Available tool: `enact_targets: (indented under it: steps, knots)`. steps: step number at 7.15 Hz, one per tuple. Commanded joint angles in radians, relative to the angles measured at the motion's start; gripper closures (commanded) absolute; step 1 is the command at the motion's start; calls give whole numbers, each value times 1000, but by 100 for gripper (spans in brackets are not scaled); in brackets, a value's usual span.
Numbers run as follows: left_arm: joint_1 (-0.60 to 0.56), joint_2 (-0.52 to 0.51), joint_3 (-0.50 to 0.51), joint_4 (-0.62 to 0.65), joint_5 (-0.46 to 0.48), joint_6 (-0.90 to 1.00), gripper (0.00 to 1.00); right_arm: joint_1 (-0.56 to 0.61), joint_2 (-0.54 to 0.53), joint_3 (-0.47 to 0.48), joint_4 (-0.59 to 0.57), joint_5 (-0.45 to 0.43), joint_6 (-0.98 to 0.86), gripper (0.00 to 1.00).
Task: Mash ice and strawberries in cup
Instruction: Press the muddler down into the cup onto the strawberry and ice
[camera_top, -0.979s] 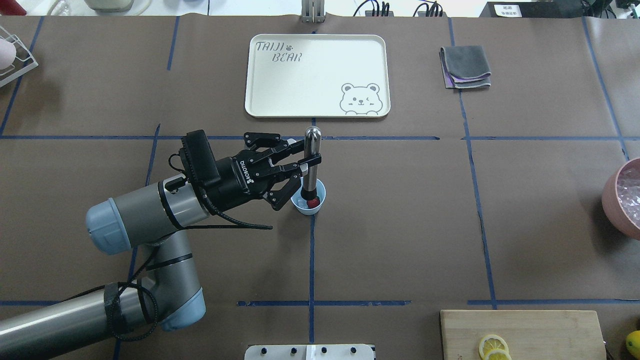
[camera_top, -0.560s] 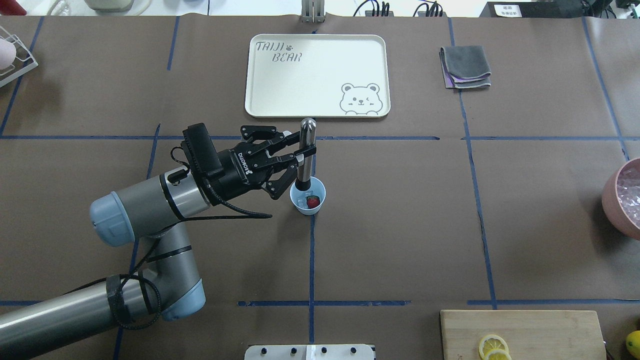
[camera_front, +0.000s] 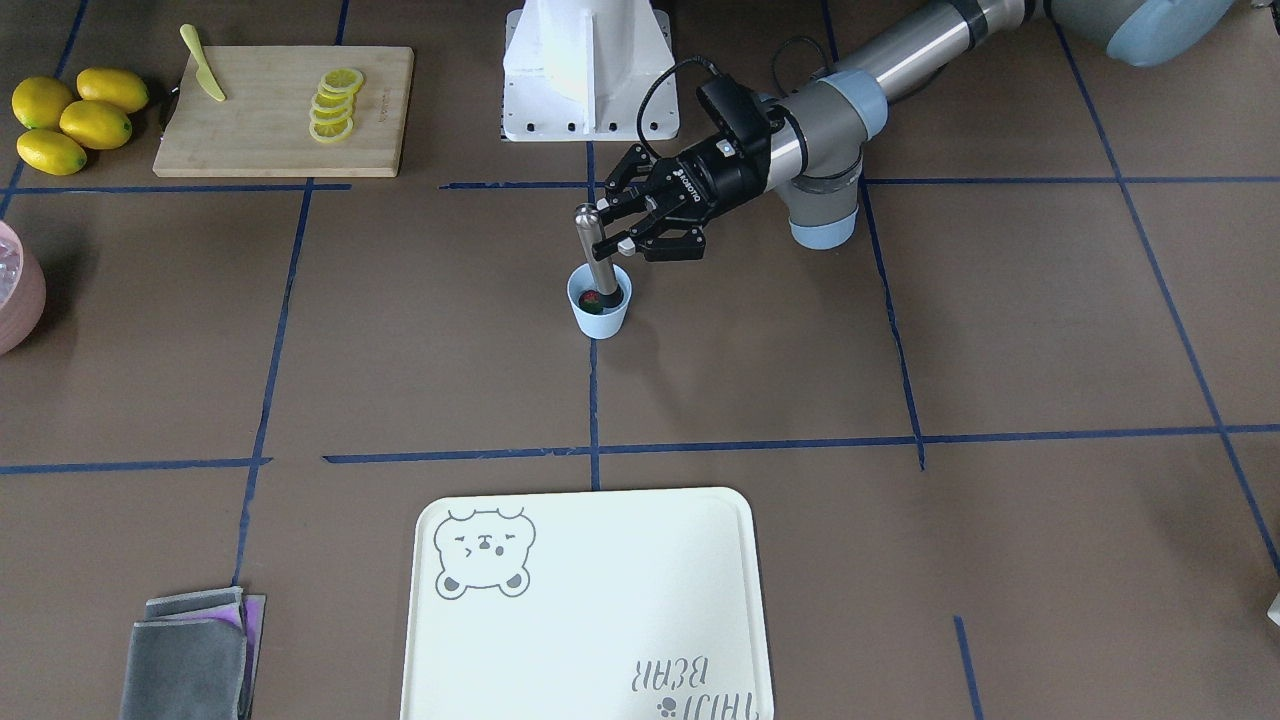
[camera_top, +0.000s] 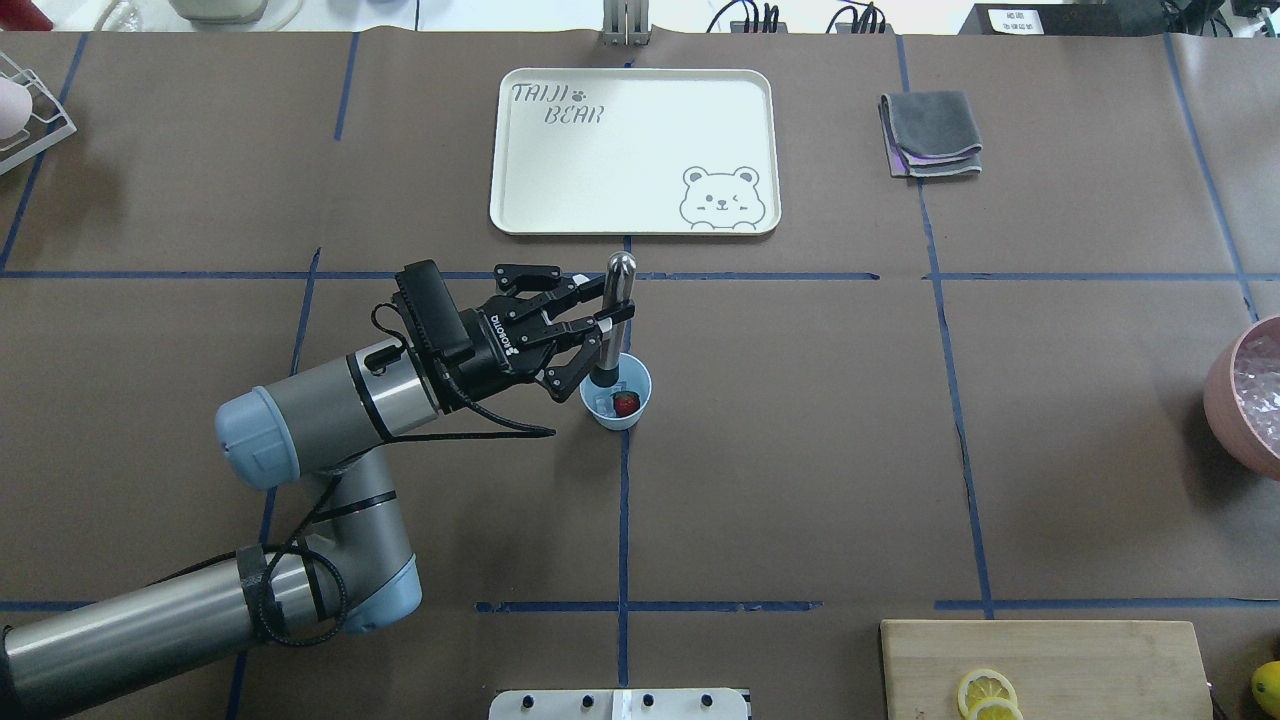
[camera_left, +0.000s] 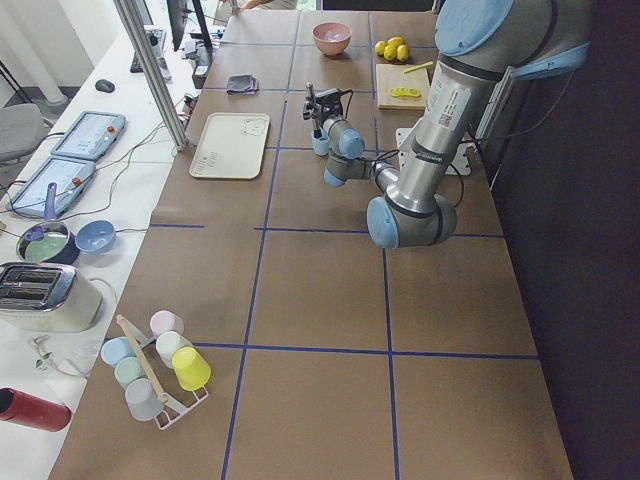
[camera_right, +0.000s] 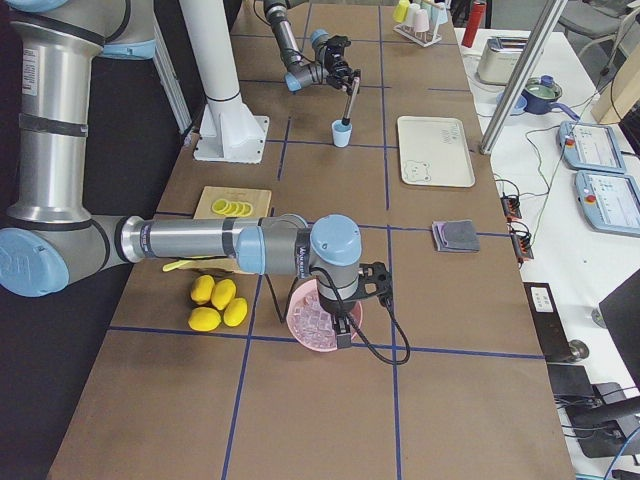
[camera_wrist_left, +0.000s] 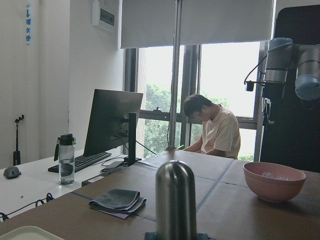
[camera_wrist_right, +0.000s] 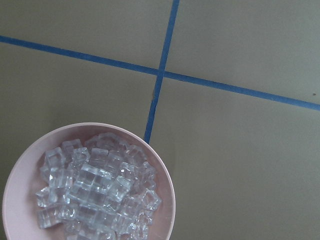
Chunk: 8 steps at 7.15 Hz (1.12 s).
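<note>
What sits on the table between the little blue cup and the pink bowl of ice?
Nothing: in the overhead view only bare brown table covering, crossed by one blue tape line, separates the cup from the pink bowl.

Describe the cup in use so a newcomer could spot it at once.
Start at the cream bear tray. Just on the robot's side of it, on the blue tape line, stands a small light-blue cup, with the left claw holding a metal masher in it. Unlike the pink bowl at the table's right end, it is tapered and holds one red strawberry.
</note>
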<state>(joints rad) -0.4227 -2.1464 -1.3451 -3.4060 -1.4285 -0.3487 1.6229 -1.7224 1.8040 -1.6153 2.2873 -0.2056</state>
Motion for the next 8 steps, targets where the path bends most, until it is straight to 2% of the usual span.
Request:
enact_targets:
  steps: [1, 8]
  knots:
    - [50, -6, 6, -15, 63, -3, 100, 0, 0, 0, 0, 0, 0, 0]
    - [62, -7, 44, -16, 83, 1, 100, 0, 0, 0, 0, -2, 0, 0]
